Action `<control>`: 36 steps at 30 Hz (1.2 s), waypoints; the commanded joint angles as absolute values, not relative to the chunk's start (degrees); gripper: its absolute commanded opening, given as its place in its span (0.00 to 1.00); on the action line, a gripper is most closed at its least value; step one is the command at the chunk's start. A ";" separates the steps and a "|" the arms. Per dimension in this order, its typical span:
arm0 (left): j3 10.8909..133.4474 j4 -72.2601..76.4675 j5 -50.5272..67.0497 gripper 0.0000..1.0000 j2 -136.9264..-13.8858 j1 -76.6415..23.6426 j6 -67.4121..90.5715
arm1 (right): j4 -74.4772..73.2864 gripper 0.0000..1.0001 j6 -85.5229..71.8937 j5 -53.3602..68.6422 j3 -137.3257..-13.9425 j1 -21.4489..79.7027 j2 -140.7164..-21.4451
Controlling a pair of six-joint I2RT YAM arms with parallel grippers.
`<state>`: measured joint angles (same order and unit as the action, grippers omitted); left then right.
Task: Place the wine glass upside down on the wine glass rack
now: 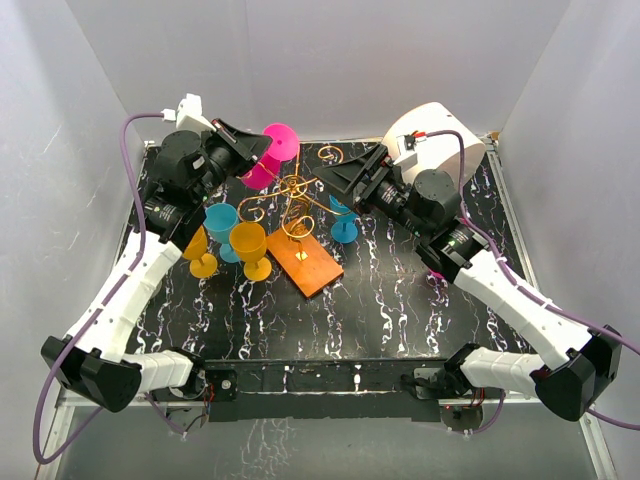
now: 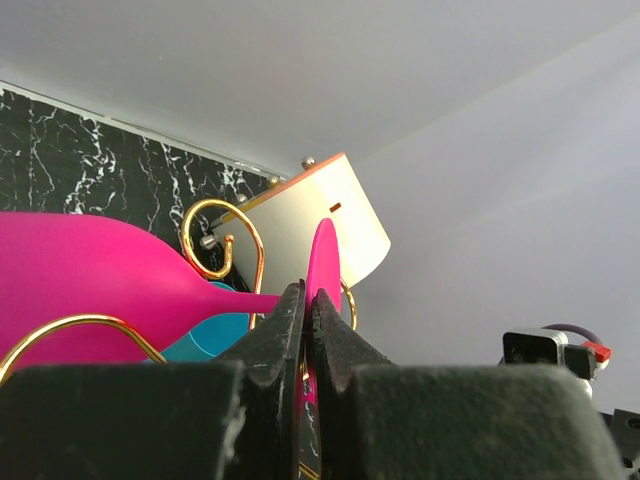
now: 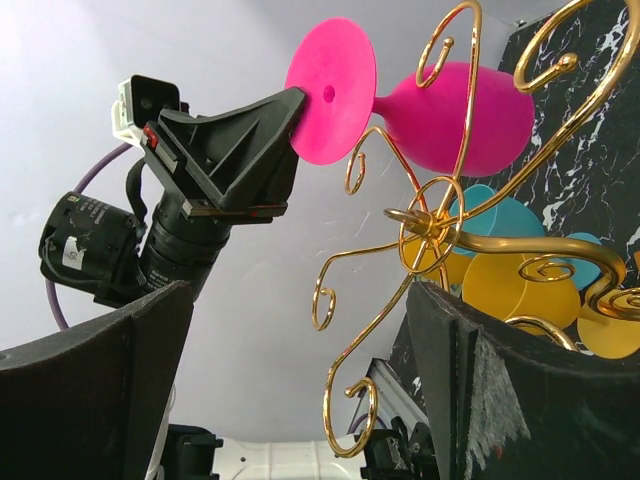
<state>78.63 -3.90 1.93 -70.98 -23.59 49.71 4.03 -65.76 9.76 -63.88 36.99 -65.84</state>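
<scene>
Glass (image 1: 272,150) hangs upside down over the far arms of the rack (image 1: 297,205), foot pinched in my left pincer (image 1: 243,150), bowl pointing down toward the bench. My right pincer (image 1: 352,183) hovers spread and holding nothing just beside the rack's other side. From above I judge the chief risk is a snag: if bowl or stem catches a wire while I hang it, the rack may drag or tip into the other glasses (image 1: 235,235) on the bench (image 1: 400,300). My left wrist view shows the pincer pressed together on only the foot's thin edge, so the glass could swivel or slip out as its weight shifts. My right wrist view has the foot at the left pincer's tip and the bowl beyond, among the gold curls. Whether it touches them I cannot tell.
</scene>
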 commanded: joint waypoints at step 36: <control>86.87 3.49 12.75 0.00 -81.63 -20.66 53.71 | 21.48 0.84 -62.29 9.18 -57.35 36.82 -58.99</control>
